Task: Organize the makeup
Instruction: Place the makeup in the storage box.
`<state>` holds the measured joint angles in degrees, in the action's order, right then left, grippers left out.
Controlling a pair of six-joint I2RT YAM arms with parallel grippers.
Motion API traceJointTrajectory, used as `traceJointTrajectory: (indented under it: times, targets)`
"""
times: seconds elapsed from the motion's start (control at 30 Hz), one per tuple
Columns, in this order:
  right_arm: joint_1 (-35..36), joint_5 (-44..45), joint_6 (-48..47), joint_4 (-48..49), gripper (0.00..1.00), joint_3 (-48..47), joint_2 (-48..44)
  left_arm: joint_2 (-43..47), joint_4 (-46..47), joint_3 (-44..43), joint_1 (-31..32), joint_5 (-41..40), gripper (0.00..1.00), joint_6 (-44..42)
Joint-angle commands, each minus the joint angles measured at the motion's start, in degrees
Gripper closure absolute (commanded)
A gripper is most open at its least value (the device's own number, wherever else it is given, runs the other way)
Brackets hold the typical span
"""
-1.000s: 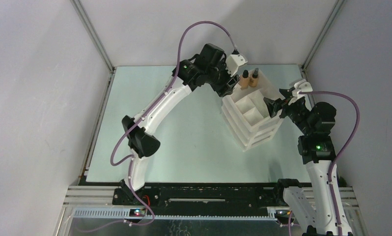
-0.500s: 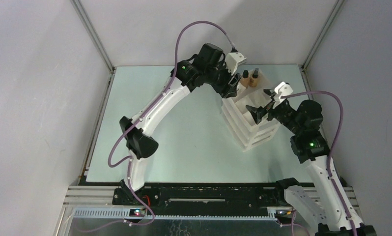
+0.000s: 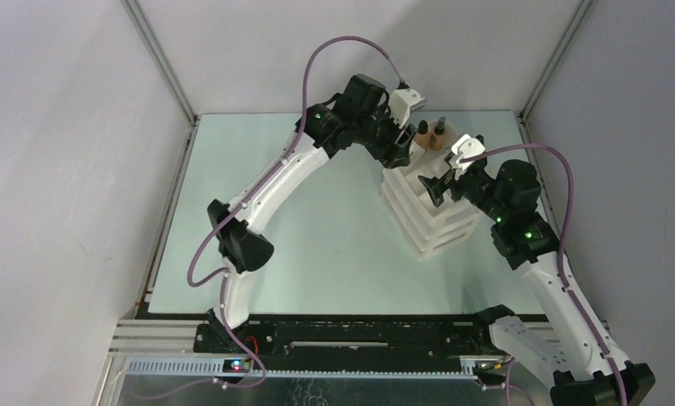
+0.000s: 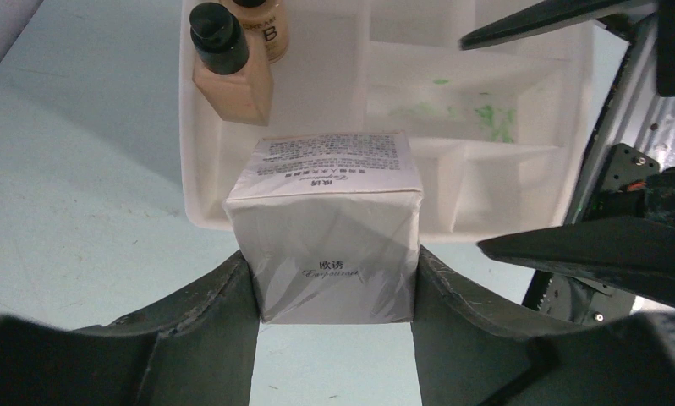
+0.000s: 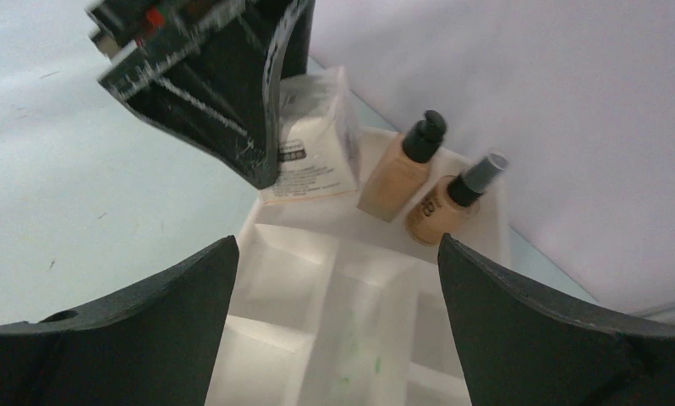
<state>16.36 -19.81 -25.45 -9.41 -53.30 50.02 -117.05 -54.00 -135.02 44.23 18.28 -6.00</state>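
Left gripper clamped on white box, seemingly above organizer corner; right gripper jaws wide apart

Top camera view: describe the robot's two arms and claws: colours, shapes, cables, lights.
The left arm and right arm have white tubular links and chunky black joints. A purple cable loops along each, and a green light glows on a joint. The left claw and right claw have broad black fingers.
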Motion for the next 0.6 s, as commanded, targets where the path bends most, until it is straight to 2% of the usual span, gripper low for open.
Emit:
traceJointTrajectory:
  times: [0.0, 0.33, 0.57]
  targets:
    - [-2.5, 0.7, 0.0, 0.0, 0.04, 0.0, -2.7, -1.9, 5.3, -4.0, 0.4, -1.5, 0.6, -0.3]
    - [-7.9, -2.7, 2.9, -0.5, 0.05, 2.2, -5.7, -5.5, 6.6, -4.9, 0.7, -3.7, 0.58, -1.7]
    - [-9.1, -2.9, 3.9, -0.6, 0.05, 2.2, -5.4, -6.1, 4.9, -3.9, 1.3, -7.5, 0.45, -4.5]
